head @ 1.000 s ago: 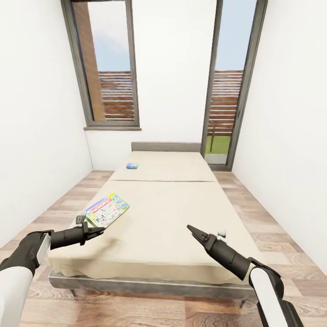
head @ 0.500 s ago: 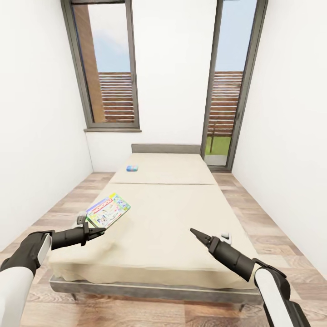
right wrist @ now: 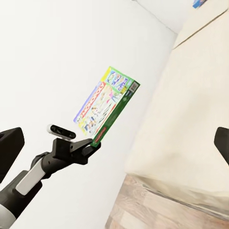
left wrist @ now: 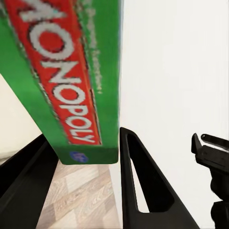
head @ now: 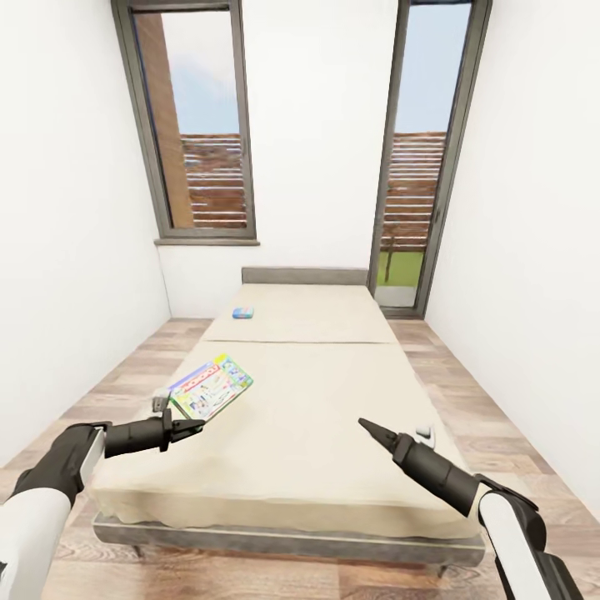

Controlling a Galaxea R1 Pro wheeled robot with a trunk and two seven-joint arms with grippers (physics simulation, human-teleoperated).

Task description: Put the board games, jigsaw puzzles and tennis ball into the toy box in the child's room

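My left gripper [head: 190, 427] is shut on the lower corner of the large pale-green board game [head: 212, 388] with the red title band, and holds it tilted above the near left part of the bed [head: 317, 433]. In the left wrist view the game's green edge [left wrist: 86, 119] sits between the two fingers [left wrist: 138, 181]. The right wrist view has the held game [right wrist: 107, 105] beside the bed. A small blue board game [head: 242, 313] lies on the far mattress half. My right gripper [head: 367, 427] hovers over the bed's near right side, open and empty, its fingers [right wrist: 10, 148] wide apart.
The bed fills the middle of a narrow room between white walls, with strips of wood-plank floor [head: 125, 375] on both sides. A tall dark-framed window [head: 196, 125] and a glass door [head: 421, 167] stand behind the grey headboard [head: 304, 275].
The whole view has shifted a little and the bed looks slightly lower. The left gripper keeps its hold on the large game; the right arm sits a bit lower and more to the right.
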